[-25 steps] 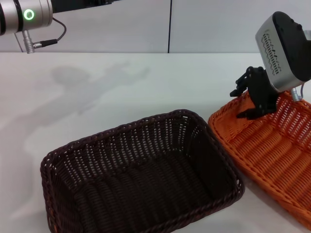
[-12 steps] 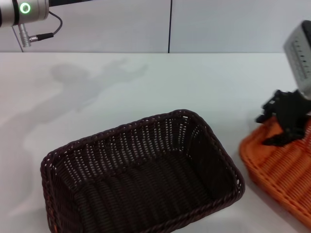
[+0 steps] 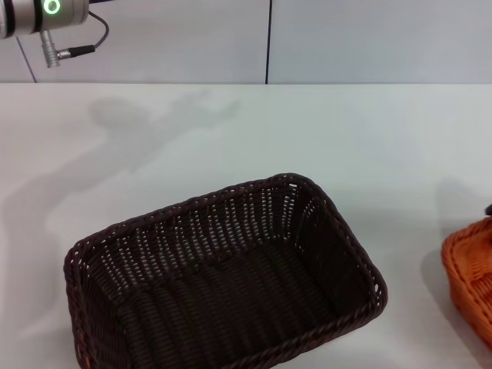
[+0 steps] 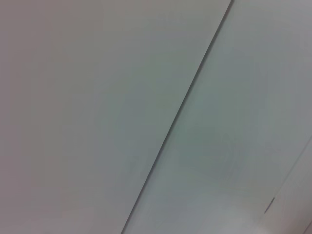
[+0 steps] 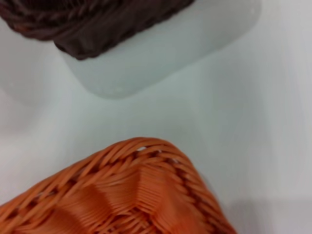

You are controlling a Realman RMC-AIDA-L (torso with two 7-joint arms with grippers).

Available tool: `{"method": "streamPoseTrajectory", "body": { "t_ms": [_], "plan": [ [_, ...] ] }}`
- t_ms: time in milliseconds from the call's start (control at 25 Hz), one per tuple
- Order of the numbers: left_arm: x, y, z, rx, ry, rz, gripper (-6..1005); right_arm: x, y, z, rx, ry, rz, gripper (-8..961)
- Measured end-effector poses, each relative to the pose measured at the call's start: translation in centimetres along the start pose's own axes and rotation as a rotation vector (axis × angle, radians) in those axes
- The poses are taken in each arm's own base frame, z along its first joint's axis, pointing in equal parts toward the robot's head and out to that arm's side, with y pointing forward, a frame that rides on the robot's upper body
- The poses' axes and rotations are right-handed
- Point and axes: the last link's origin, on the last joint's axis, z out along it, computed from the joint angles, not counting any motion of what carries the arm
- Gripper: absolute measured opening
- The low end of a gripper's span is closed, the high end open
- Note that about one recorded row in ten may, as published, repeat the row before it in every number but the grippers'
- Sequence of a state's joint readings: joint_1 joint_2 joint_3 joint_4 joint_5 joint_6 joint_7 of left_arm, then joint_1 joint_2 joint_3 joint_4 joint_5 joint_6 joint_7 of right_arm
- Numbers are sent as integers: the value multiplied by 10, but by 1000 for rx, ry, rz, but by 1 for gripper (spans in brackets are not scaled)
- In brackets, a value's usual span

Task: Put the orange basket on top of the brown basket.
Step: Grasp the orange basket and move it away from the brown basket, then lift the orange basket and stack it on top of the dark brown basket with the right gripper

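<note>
The brown basket (image 3: 223,280) is sitting empty at the table's (image 3: 231,131) front centre; the orange basket (image 3: 470,270) is lying well apart at the right edge; neither gripper's state can be told; the left arm (image 3: 42,15) is hanging top left.

The brown basket (image 3: 223,280) is sitting near the desk's (image 3: 231,131) front edge, with the orange basket (image 3: 470,277) lying apart toward the front right corner.
</note>
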State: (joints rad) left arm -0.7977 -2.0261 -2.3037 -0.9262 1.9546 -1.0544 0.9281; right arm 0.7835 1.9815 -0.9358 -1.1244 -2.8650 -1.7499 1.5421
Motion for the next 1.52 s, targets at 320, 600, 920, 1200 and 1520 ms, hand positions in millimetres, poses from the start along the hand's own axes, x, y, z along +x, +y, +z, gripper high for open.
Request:
{"method": "streamPoseTrajectory", "body": {
  "t_ms": [320,600,920,1200,1520],
  "plan": [
    [-5,0,6,-4,-6,-9,847,9,0,-2,22,6,18,350],
    [-7,0,6,-6,-6,-18,847,13,-3,-4,42,5,28,290],
    [-8,-2,4,-1,-5,-20,847,35,-11,-31,60,-73,140,282],
    [-6,-7,0,11,1,-22,847,75,-6,-49,24,-96,324,245],
    [-1,-20,-11,47,70,-59,847,134,5,-79,136,-209,590,182]
  ]
}}
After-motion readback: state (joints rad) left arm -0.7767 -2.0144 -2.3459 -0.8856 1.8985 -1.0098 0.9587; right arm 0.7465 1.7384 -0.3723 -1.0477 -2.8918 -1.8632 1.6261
